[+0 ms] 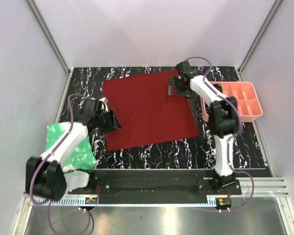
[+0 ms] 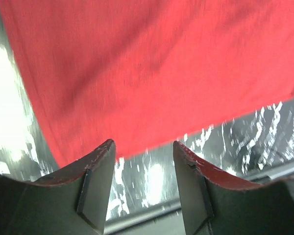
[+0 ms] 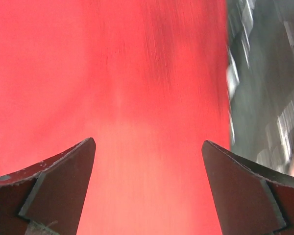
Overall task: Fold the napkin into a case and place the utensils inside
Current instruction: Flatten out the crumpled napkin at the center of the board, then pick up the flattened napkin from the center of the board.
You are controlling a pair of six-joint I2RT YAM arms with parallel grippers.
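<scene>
While the left gripper (image 2: 143,147) hangs just off the near left edge of the dark red soft cloth napkin (image 1: 147,107), its jaws stand parted and empty, with black white-veined marble tabletop (image 1: 152,156) showing in the gap. A bright green crinkled sheet (image 1: 56,134) lies beside that arm. Farther off, the right gripper (image 3: 148,144) is spread wide, gripping nothing, over the flat napkin's far right part. A pink plastic compartment tray (image 1: 252,116) stands near it.

Maroon napkin (image 1: 149,110) flat, unfolded
</scene>
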